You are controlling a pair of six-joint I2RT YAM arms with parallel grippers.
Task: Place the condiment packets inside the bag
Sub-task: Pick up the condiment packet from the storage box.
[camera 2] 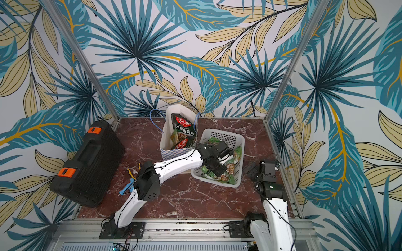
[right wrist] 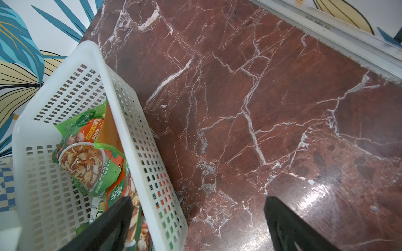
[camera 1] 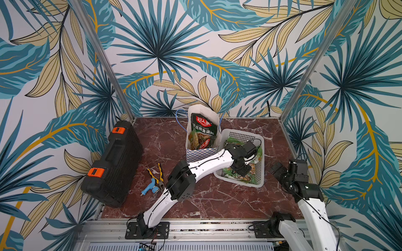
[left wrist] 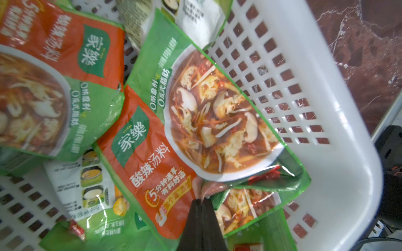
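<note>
While dark packets (camera 1: 203, 127) sit in the bag (camera 1: 201, 152), green packets (right wrist: 87, 156) remain outside.
Right of it, in the basket (camera 1: 243, 133), the left gripper (left wrist: 201, 198) is clamped on a packet (left wrist: 195, 121) by its edge; the right gripper (right wrist: 198, 198) gapes empty, near right.

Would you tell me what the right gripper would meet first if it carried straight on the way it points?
Most likely the table, just beside the basket; the right gripper is open and nothing lies between.
</note>
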